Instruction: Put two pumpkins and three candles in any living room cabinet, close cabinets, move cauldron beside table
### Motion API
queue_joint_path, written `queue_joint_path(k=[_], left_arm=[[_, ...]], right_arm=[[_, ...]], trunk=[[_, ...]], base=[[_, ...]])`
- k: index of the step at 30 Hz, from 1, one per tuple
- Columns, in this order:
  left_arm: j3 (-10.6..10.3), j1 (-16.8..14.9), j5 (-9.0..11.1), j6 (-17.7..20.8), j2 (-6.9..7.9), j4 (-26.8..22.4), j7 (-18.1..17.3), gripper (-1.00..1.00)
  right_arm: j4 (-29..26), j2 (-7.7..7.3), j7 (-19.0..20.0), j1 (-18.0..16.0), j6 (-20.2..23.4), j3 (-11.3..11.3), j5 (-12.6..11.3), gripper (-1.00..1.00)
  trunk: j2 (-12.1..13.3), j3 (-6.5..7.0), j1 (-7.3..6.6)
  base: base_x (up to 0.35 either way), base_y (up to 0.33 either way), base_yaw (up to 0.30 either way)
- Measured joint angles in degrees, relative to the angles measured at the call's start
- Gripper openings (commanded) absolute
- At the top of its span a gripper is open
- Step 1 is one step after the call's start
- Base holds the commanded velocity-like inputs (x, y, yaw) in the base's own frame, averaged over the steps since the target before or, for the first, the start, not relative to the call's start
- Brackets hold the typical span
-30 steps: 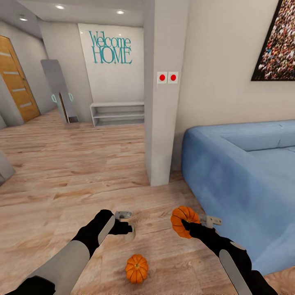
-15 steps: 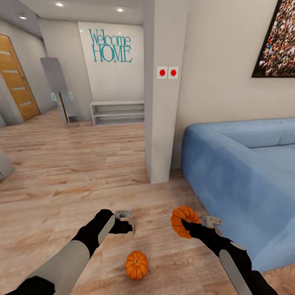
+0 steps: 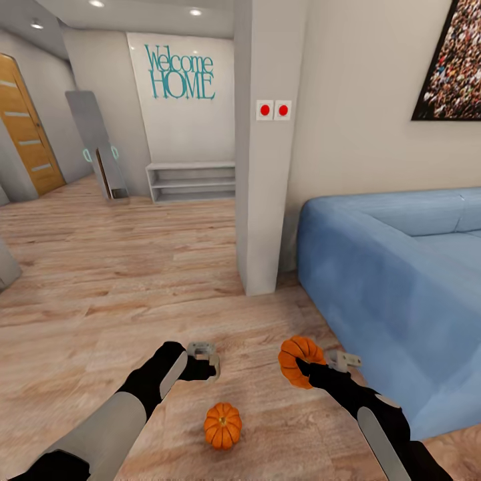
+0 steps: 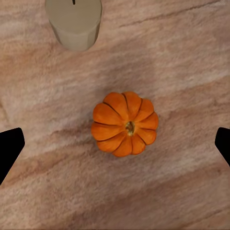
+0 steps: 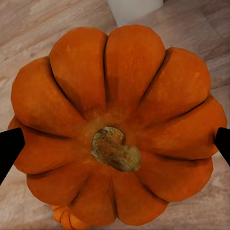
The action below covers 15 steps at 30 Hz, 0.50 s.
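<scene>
Wood floor (image 3: 100,280): right tool (image 3: 308,366) grips one pumpkin (image 3: 299,361); left tool (image 3: 208,364) hangs wide open above another pumpkin (image 3: 222,425).

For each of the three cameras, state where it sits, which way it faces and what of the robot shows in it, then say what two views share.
Head view: from the robot's head, forward and down over the wood floor; both arms show, right gripper holding a pumpkin.
Left wrist view: on the left arm, looking down at the floor pumpkin and a candle; dark fingertips at the edges.
Right wrist view: on the right arm, close on the held pumpkin.
Shared: head and left wrist views both show the floor pumpkin.
</scene>
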Motion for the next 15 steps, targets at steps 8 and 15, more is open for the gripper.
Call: queue_joint_path(k=[8, 15], left_arm=[[0.0, 0.0, 0.0, -0.04, -0.03, 0.02, 0.02, 1.0], [0.0, 0.0, 0.0, -0.05, -0.04, 0.04, 0.0, 1.0]], right_arm=[[0.0, 0.0, 0.0, 0.0, 0.02, 0.0, 0.0, -1.0], [0.0, 0.0, 0.0, 0.0, 0.01, 0.0, 0.0, -1.0]], trunk=[[-1.99, -1.57, 1.15], [-2.09, -3.12, 1.33]], base=[[0.0, 0.0, 0.0], [0.0, 0.0, 0.0]])
